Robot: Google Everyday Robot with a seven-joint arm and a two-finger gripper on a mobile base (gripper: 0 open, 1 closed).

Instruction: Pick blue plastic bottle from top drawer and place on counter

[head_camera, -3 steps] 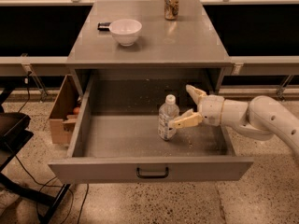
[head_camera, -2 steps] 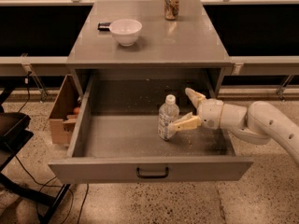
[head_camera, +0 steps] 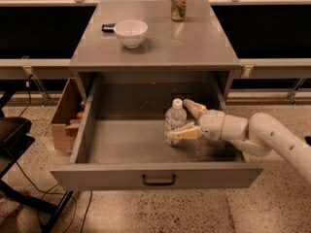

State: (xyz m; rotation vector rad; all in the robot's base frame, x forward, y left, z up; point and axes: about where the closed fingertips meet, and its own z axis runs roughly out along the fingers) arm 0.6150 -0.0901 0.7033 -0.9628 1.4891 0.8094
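Observation:
The blue plastic bottle (head_camera: pixel 174 122), clear with a white cap, stands upright in the open top drawer (head_camera: pixel 155 175), right of its middle. My gripper (head_camera: pixel 187 121) reaches in from the right at bottle height and is open. One finger (head_camera: pixel 193 108) lies behind the bottle near its cap. The other finger (head_camera: pixel 184 132) lies in front, against the bottle's lower part. The bottle sits at the mouth of the open fingers, standing on the drawer floor. The counter (head_camera: pixel 194 42) is the grey cabinet top above the drawer.
On the counter stand a white bowl (head_camera: pixel 130 32), a small dark object (head_camera: pixel 108 27) beside it, and a brownish drink can (head_camera: pixel 178 5) at the back. A cardboard box (head_camera: pixel 65 114) sits on the floor left of the drawer. A dark chair (head_camera: pixel 12 135) is at far left.
My gripper has moved a little to the left and down, closer around the bottle. The bottle has not moved.

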